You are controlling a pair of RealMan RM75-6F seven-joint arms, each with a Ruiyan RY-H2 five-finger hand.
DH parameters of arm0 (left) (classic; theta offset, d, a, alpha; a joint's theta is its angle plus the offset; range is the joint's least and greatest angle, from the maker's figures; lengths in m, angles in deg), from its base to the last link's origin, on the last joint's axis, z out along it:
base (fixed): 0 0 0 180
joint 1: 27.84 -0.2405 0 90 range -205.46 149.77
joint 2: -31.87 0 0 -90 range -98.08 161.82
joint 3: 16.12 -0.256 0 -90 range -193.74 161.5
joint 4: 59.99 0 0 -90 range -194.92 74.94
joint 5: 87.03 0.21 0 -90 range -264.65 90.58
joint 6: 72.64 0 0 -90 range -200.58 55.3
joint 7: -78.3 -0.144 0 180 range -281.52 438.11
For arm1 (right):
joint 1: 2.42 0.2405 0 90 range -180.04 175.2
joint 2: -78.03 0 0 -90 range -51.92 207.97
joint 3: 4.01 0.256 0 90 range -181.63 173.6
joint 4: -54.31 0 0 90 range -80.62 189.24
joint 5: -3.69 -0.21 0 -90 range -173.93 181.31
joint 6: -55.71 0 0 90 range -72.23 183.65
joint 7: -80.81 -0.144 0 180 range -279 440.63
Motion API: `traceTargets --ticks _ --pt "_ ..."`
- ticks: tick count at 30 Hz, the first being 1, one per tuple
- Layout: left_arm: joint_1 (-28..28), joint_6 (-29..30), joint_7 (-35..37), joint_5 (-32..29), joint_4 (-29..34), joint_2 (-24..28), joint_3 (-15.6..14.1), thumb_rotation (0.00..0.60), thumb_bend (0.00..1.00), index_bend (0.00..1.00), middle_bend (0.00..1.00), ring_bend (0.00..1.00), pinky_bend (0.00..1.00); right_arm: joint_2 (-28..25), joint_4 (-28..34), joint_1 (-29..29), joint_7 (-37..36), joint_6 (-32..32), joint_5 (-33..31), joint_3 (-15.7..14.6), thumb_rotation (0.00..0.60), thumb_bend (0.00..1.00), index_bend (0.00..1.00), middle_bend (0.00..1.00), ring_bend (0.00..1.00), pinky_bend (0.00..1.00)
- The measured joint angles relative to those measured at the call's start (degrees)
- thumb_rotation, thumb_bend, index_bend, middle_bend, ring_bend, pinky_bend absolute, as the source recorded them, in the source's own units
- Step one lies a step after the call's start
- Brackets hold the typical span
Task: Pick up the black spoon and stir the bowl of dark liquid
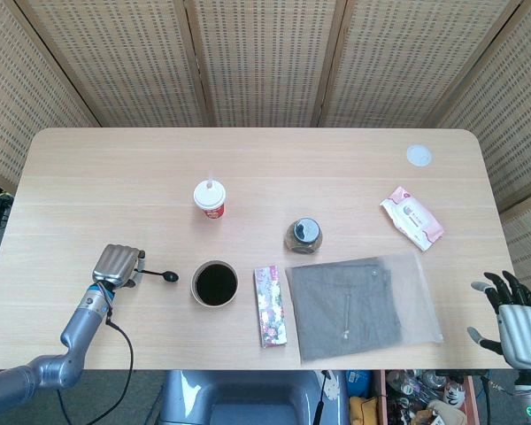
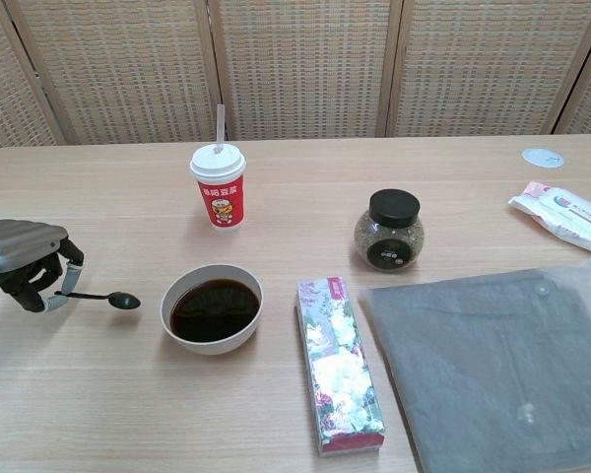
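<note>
Spoon: one slim black plastic spoon (image 2: 98,297), its handle pinched in the fingers of the metallic silver left hand (image 2: 22,262); its small oval head points toward the bowl and sits just short of the rim, apart from it.
Bowl: one round white bowl (image 2: 212,308) with smooth walls, filled with glossy dark liquid, on the pale wood-grain counter (image 2: 295,187).
Left hand: clenched round the spoon handle, ribbed silver back facing up in the head view (image 1: 117,264).
Right hand: dark fingers spread, grasping nothing, off the counter's near right corner (image 1: 511,316); only the head view shows it.
Cup: one red paper cup with white lid and straw (image 2: 219,185), behind the bowl.
Jar: one round glass jar with black lid (image 2: 389,230), holding speckled grains.
Box: one long flat floral-printed box (image 2: 339,361), just right of the bowl.
Cloth: one grey folded cloth in a clear plastic sleeve (image 2: 492,355).
Wipes: one pink-and-white soft pack (image 2: 561,211).
Disc: one small white disc (image 2: 543,157) near the far right corner.
Chest view only: the cartoon print on the cup's side.
</note>
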Motion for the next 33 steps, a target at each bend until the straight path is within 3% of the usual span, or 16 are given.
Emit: traceTargets --ticks 9,20,26,33 --pt "1.11 3.17 -2.28 4.48 4.71 5.51 0.24 0.600 0.42 0.63 0.85 0.79 0.79 -0.34 0.13 -0.25 -0.32 -0.66 0.63 -0.05 0.600 0.09 0.30 0.26 0.11 0.21" --pt "4.51 8.37 -8.38 17.94 10.79 12.72 -0.41 0.600 0.42 0.65 0.85 0.79 0.79 -0.10 0.37 -0.20 -0.32 -1.07 1.56 -0.12 0.600 0.09 0.30 0.27 0.11 0.21" --pt "7.41 8.90 -13.42 25.86 10.93 13.65 -2.44 0.600 0.43 0.66 0.85 0.79 0.79 -0.15 0.50 -0.23 -0.40 -1.48 2.01 -0.12 0.600 0.09 0.30 0.27 0.11 0.21" --pt "9.76 7.40 -16.83 30.52 10.18 12.72 -4.22 0.600 0.43 0.66 0.85 0.79 0.78 -0.16 0.53 -0.44 -0.50 -1.94 2.25 -0.14 0.600 0.09 0.30 0.27 0.11 0.21"
